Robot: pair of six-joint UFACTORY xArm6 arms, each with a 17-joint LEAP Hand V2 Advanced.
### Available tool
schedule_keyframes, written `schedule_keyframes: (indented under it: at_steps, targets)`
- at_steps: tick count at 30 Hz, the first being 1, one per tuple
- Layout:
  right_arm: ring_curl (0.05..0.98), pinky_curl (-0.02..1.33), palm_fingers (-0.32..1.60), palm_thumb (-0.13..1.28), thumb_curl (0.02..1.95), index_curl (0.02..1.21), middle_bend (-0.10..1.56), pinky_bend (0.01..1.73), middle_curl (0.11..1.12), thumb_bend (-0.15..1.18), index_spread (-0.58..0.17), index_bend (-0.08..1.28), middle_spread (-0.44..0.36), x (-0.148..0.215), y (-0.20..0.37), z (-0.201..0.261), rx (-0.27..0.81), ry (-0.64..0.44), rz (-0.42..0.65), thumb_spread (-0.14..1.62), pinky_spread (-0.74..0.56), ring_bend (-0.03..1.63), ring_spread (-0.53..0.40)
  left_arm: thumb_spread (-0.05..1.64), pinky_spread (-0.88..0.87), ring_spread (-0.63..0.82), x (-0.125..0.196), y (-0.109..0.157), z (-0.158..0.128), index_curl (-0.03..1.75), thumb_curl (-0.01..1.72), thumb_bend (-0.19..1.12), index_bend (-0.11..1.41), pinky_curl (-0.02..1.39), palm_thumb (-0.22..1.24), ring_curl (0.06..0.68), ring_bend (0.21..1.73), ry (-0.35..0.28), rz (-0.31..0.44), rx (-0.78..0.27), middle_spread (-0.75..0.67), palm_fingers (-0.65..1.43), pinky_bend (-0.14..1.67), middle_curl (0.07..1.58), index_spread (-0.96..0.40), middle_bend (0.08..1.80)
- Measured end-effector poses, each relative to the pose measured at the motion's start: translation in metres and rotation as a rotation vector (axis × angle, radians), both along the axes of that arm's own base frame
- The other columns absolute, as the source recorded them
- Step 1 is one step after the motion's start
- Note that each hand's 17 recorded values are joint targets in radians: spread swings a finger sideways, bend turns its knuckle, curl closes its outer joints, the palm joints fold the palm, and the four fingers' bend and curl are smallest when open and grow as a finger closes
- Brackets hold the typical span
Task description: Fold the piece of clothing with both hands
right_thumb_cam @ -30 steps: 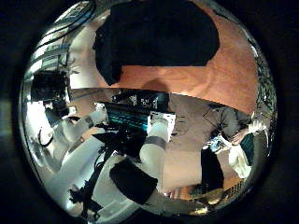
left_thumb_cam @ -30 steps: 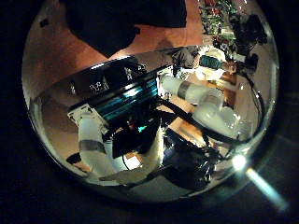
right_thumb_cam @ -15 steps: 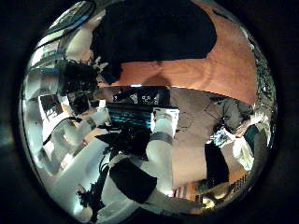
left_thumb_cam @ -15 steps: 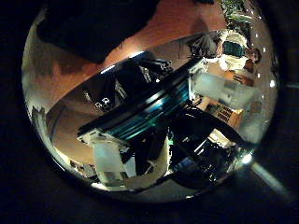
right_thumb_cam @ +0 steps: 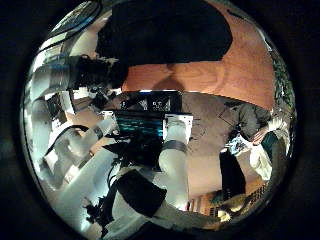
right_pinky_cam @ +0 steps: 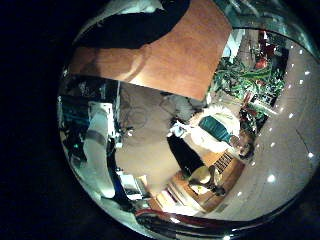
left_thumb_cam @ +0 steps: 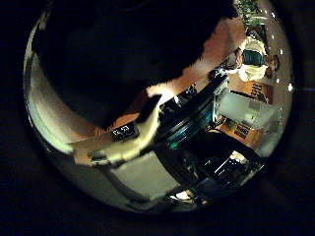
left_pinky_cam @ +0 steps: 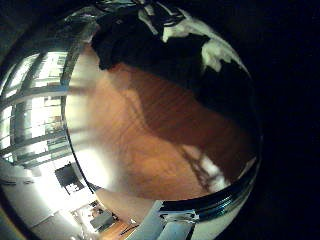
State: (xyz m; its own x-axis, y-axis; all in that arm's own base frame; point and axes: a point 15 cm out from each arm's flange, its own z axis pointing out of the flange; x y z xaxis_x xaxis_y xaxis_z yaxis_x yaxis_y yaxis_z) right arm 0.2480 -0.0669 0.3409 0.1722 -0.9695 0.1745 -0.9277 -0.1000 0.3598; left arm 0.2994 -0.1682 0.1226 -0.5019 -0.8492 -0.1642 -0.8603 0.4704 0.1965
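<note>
Compared with a second ago, the dark piece of clothing is filling far more of the left thumb side palm view, so the left hand is now close over it. Lying on the wooden table, the clothing is not being touched by the right hand; I cannot tell how either hand's fingers are set.

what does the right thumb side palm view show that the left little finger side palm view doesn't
Only the right thumb side view shows a white robot arm reaching toward the dark garment, and most of the garment spread out on the table. Only the left little finger side view shows a wide bare stretch of table close to that palm. Both show the garment lying on the wooden table.
</note>
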Motion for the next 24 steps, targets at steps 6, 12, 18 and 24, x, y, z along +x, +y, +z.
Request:
schedule_keyframes:
  at_steps: [6,12,18,24]
  targets:
    - [0.216,0.17,0.26,0.14,0.23,0.30,0.22,0.58,0.36,-0.02,-0.381,0.17,-0.055,0.000,0.000,-0.001,-0.002,0.002,-0.002,1.15,0.33,0.57,0.054,1.06,-0.37,-0.38,0.010,-0.006,0.002,0.43,0.32,0.02,0.28,0.45,0.36,0.380,1.17,-0.005,0.001,-0.007,-0.26,0.96,0.81,0.75,-0.21,0.85]
    - [0.218,0.17,0.27,0.14,0.23,0.30,0.23,0.57,0.37,-0.02,-0.381,0.17,-0.062,0.002,0.002,-0.002,-0.002,0.007,0.009,1.15,0.33,0.57,0.045,1.12,-0.53,-0.44,0.016,-0.008,0.007,0.57,0.39,0.12,0.42,0.58,0.66,0.465,1.31,-0.011,0.005,-0.011,-0.39,1.09,1.08,0.88,-0.38,0.86]
    - [0.229,0.17,0.29,0.15,0.23,0.30,0.23,0.56,0.37,-0.02,-0.382,0.16,-0.087,0.007,0.004,-0.010,-0.003,0.025,0.020,1.14,0.30,0.61,-0.003,1.11,-0.57,-0.45,0.016,-0.007,0.032,0.73,0.46,0.10,0.54,0.64,0.76,0.502,1.37,0.014,0.000,-0.006,-0.47,1.08,1.20,0.98,-0.52,0.90]
    - [0.239,0.18,0.28,0.17,0.24,0.28,0.25,0.57,0.38,-0.02,-0.379,0.15,-0.097,0.017,0.008,-0.026,-0.001,0.043,0.040,1.13,0.26,0.64,-0.053,1.10,-0.57,-0.44,0.014,-0.011,0.074,0.88,0.51,0.06,0.57,0.66,0.78,0.519,1.42,0.088,-0.008,-0.005,-0.52,1.05,1.24,1.04,-0.61,0.93]
